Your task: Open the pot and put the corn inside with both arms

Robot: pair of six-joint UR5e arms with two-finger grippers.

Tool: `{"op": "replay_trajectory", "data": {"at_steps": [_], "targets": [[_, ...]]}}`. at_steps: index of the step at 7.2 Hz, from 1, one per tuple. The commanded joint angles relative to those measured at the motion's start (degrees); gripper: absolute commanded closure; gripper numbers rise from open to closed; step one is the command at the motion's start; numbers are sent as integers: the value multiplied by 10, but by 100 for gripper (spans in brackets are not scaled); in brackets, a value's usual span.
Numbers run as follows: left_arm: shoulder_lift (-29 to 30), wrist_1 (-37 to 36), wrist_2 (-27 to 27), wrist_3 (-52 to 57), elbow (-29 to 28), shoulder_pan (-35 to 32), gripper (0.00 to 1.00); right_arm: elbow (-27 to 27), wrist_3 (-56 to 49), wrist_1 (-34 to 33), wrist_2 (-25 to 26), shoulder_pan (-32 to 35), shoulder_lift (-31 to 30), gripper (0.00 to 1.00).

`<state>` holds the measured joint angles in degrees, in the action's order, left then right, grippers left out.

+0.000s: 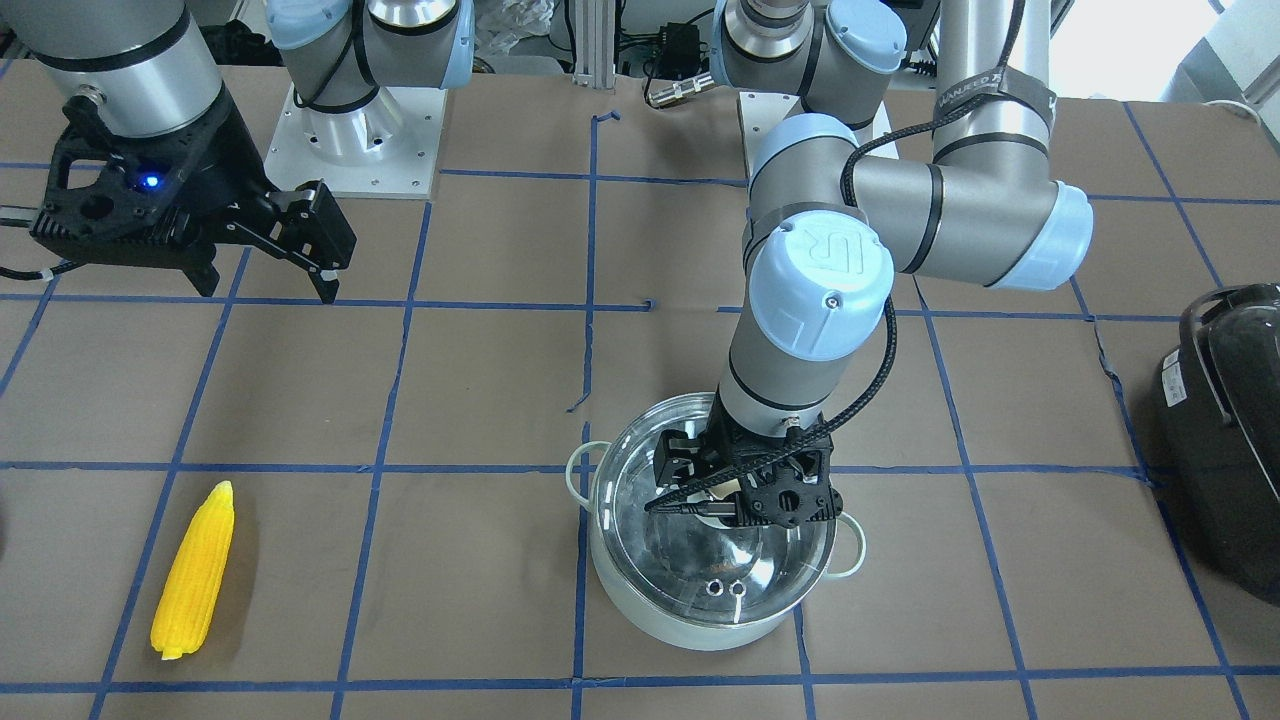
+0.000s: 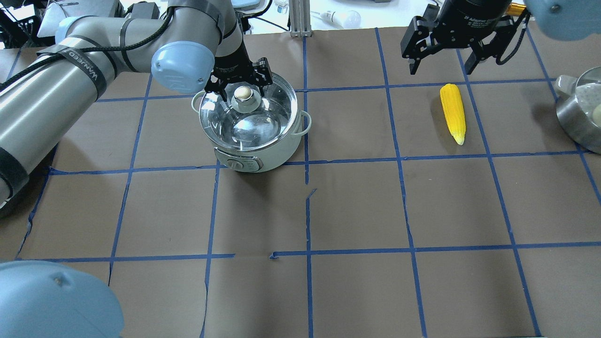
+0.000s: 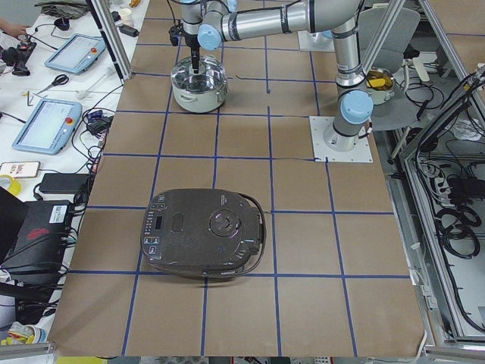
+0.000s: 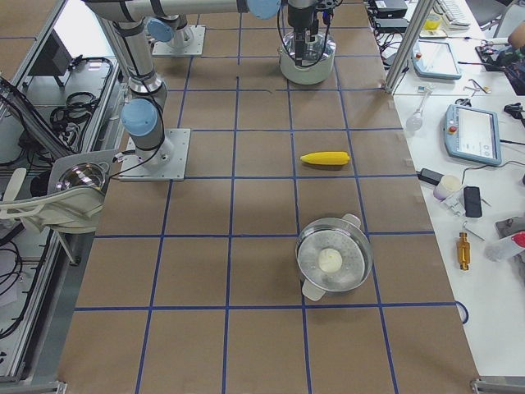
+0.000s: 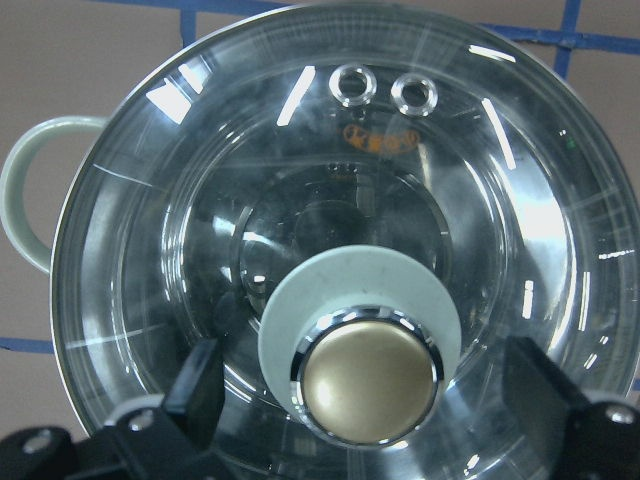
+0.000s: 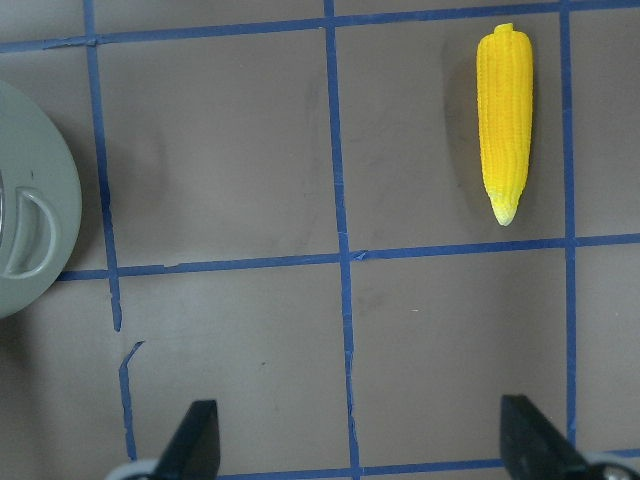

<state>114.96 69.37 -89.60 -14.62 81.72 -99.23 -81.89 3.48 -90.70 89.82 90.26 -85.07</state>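
The pot stands with its clear glass lid on it. My left gripper is down over the lid, open, with its fingers on either side of the brass knob and not touching it. The pot also shows in the front view, with the left gripper above it. The yellow corn lies on the table, far to the pot's right. My right gripper hangs open and empty, high above the table off the corn's pointed end. In the right wrist view the corn is at upper right.
A large black appliance sits on the table at my left end. A second steel pot with something white inside stands at my far right. Blue tape lines grid the brown table.
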Motion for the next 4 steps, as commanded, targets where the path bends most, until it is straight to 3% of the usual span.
{"op": "replay_trajectory", "data": {"at_steps": [1, 2, 4], "targets": [[2, -1, 5, -1, -1, 0, 49, 0, 0, 0, 0, 0, 0, 0], [0, -1, 7, 0, -2, 0, 66, 0, 0, 0, 0, 0, 0, 0], [-14, 2, 7, 6, -3, 0, 81, 1, 0, 0, 0, 0, 0, 0]]}}
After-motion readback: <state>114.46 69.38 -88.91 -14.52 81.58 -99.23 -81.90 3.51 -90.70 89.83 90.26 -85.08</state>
